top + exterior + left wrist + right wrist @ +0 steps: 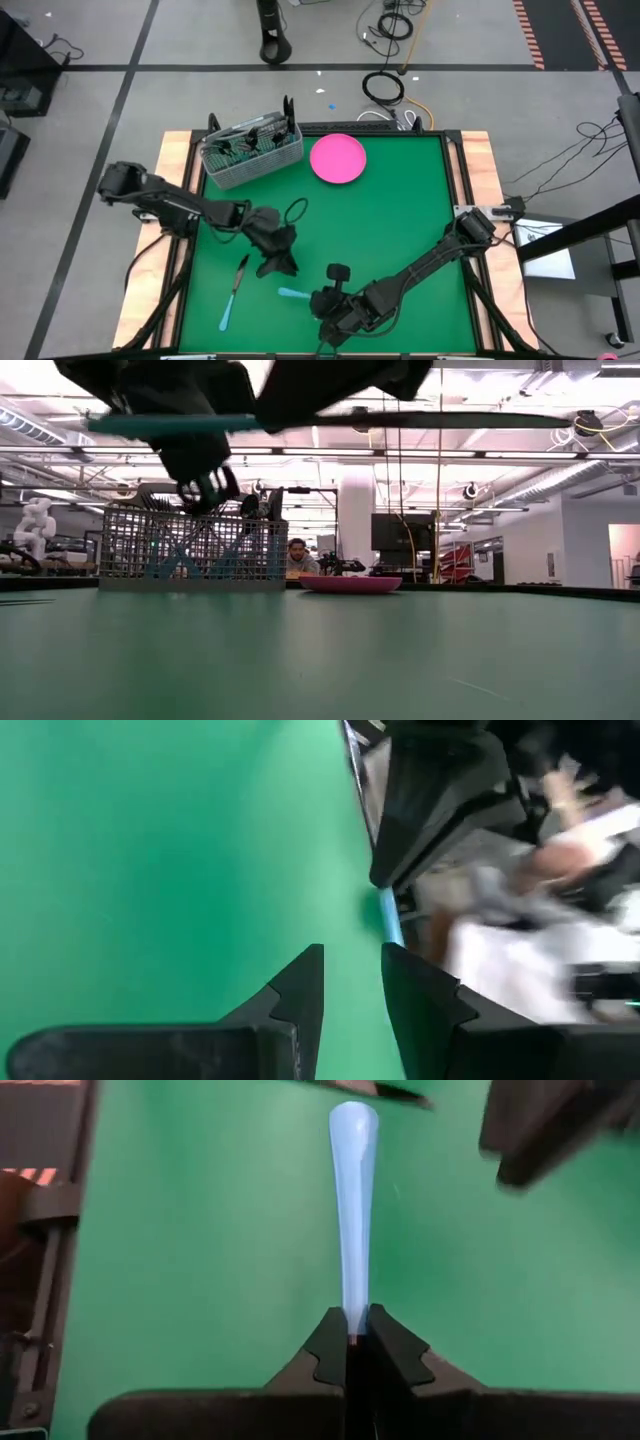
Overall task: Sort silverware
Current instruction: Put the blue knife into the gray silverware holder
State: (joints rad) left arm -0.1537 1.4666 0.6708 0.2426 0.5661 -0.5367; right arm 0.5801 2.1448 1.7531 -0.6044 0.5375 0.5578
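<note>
- Green table (400, 220): grey wire-mesh basket (250, 152) of cutlery and pink plate (337, 158) stand at its far side.
- Right gripper (356, 1342): near the front edge, clamped on a blue-handled utensil (352, 1210), handle pointing toward the left gripper.
- Left gripper (352, 982): just beside it, fingers apart, empty.
- Blue-handled knife (233, 291): lying on the table, front left.

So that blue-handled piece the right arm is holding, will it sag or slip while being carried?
Probably stiff: the blue handle runs straight out from the right gripper with no droop. It looks light, being a slim knife. Slip or swivel seems possible, since the fingers pinch only its narrow middle and both ends overhang.
</note>
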